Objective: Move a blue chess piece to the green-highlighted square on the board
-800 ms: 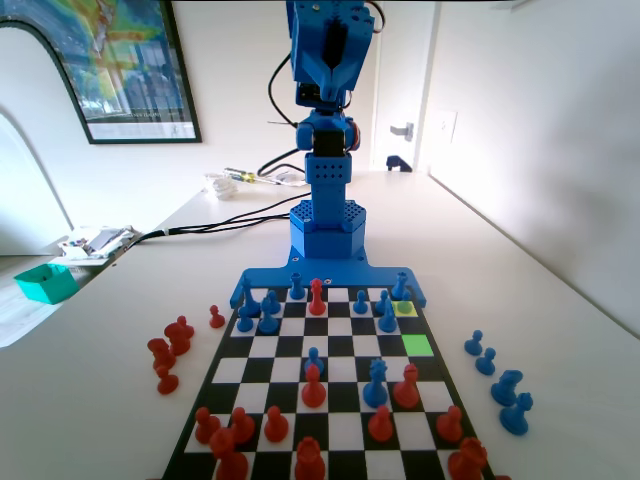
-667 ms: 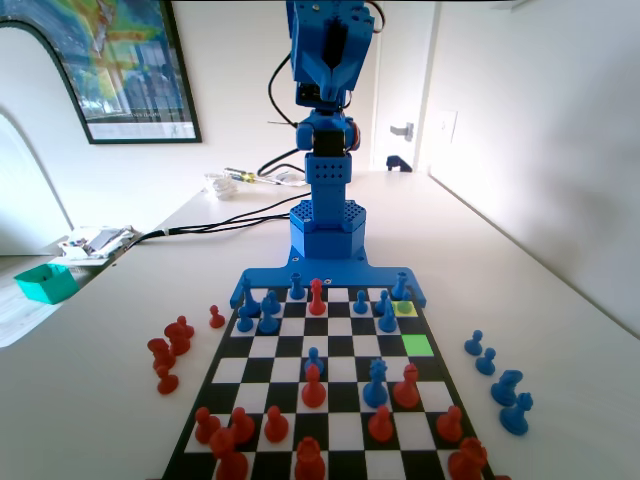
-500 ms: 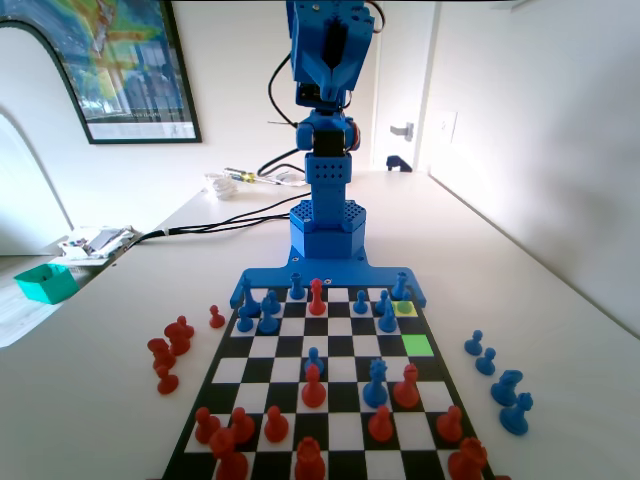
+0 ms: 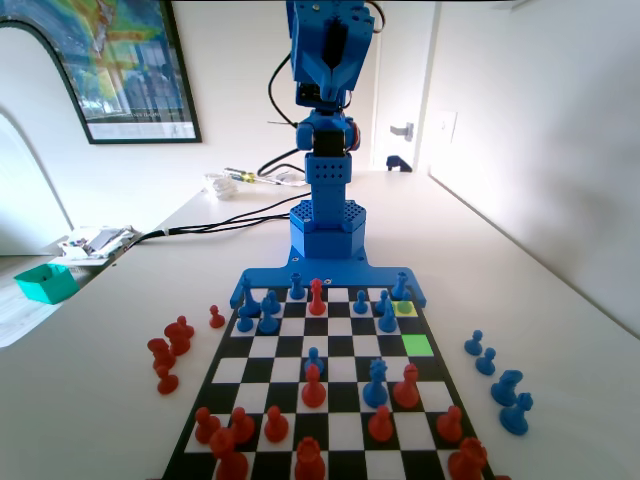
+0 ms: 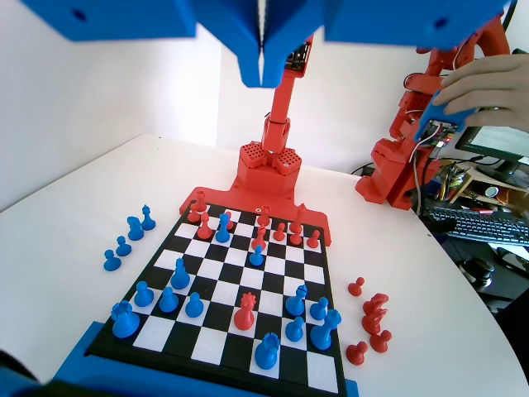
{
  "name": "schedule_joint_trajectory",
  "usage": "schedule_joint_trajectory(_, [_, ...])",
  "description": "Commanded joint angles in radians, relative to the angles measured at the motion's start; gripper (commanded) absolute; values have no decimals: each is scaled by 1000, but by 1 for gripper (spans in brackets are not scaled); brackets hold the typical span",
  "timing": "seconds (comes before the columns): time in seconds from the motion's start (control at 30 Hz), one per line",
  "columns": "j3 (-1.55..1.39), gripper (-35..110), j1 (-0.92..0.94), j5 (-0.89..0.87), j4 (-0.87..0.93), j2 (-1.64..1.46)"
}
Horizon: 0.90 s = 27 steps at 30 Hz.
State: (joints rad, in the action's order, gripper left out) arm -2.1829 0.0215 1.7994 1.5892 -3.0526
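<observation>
Fixed view: board [image 4: 262, 346] lies on the pale surface [image 4: 560, 330] with its blue frame at 12 o'clock, under the base of the blue arm [image 4: 325, 150], which stands folded upright and high, leaving every square unobstructed. The green-highlighted square [image 4: 417, 345] sits in the rightmost file at about 3 o'clock from the board's middle and carries no piece. Two squares toward 12 o'clock lies a paler yellow square [image 4: 404, 308]; the blue chess piece [image 4: 388, 317] stands on it, near the green square, which likely marks it as the pawn to move. Captured blue pieces [image 4: 497, 372] rest off the board at 3 o'clock, red ones [image 4: 172, 350] at 9 o'clock.

Wrist view: gripper [image 5: 262, 50] hangs at 12 o'clock, its jaws pressed together on nothing, well above the board [image 5: 240, 356]. Probably the same pawn [image 5: 144, 294] stands at about 8 o'clock of the board's middle. Judged from this, the reach has not begun.
</observation>
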Motion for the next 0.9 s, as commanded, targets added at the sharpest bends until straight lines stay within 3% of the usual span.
schedule_joint_trajectory(0.0, [8, 1, 3, 11, -18, -3])
schedule_joint_trajectory(0.87, [9, 1, 17, 11, -17, 2])
